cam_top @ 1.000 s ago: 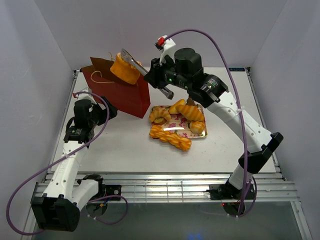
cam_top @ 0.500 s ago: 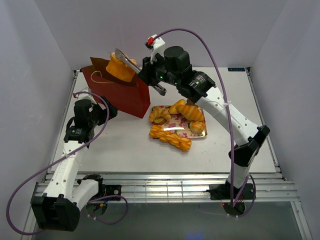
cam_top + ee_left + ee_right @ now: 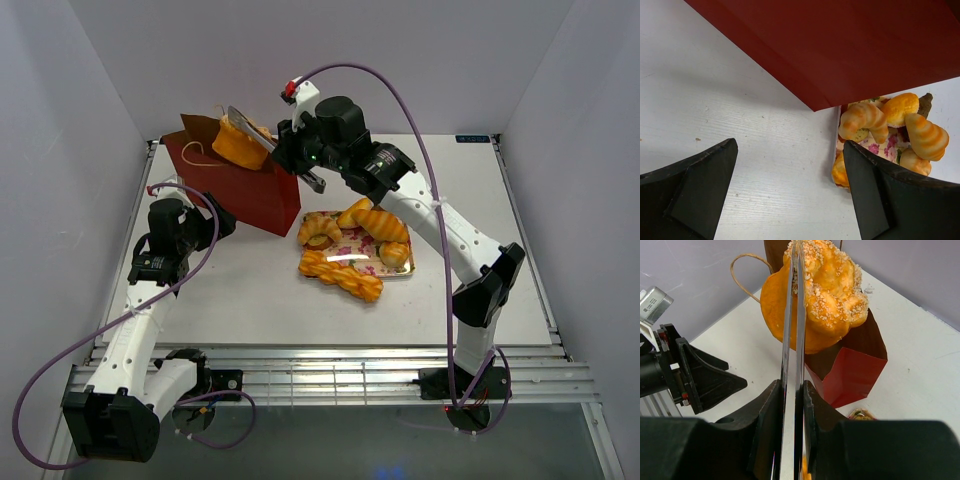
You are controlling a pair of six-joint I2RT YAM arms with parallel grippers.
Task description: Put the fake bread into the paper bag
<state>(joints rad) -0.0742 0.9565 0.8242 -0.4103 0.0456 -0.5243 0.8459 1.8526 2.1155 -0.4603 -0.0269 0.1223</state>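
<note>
- Your right gripper's tongs pinched the bun [image 3: 243, 146] above the bag [image 3: 240, 190]; letting go was best once it was inside the mouth.
- Your left gripper [image 3: 790, 190] sat spread beside the bag.

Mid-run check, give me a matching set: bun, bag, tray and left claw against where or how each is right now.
1 bun
2 bag
3 tray
4 left claw

A open, low beside the bag
B gripped in tongs at the bag's mouth
C standing, dark red
D carrying croissants

Pairs: 1-B, 2-C, 3-D, 4-A
</note>
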